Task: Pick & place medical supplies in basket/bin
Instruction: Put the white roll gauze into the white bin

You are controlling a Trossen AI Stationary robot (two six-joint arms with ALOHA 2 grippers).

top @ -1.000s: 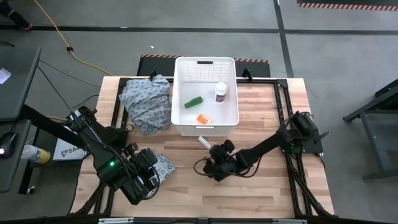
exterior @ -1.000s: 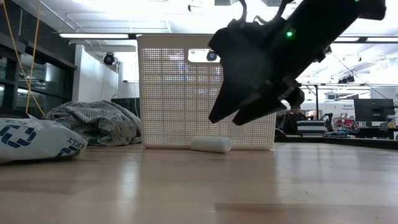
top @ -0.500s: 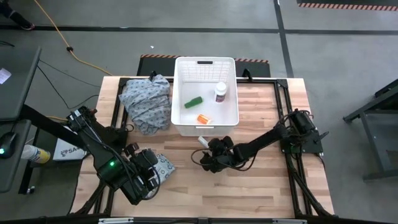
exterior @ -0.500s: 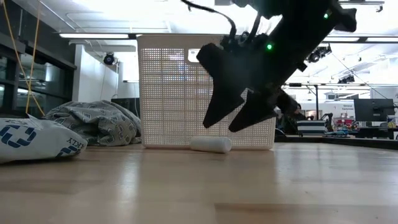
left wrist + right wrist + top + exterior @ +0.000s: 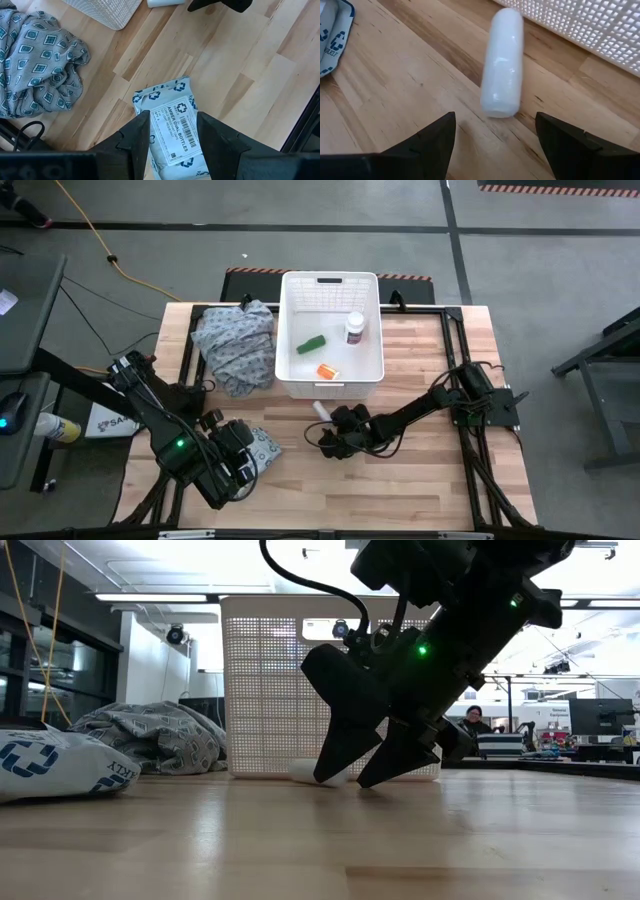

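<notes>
The white tube (image 5: 501, 62) lies on its side on the table just before the near wall of the white bin (image 5: 330, 387). My right gripper (image 5: 495, 116) is open and low over the table; its fingertips stand on either side of the tube's near end (image 5: 305, 772) with a gap showing. My left gripper (image 5: 172, 114) is open and hovers over the pale green-white packet (image 5: 170, 131), which lies flat at the near left. In the bin rest the green box (image 5: 311, 344), the pill bottle (image 5: 354, 328) and the orange piece (image 5: 327, 370).
The grey-blue patterned cloth (image 5: 235, 345) lies heaped to the left of the bin. The bin's perforated near wall (image 5: 290, 680) stands right behind the tube. Bare wood stretches to the right of and nearer than the right gripper.
My right gripper has come down to the table top and moved toward the far left, up to the tube, staying open. The tube has shifted a little toward the table's left.
</notes>
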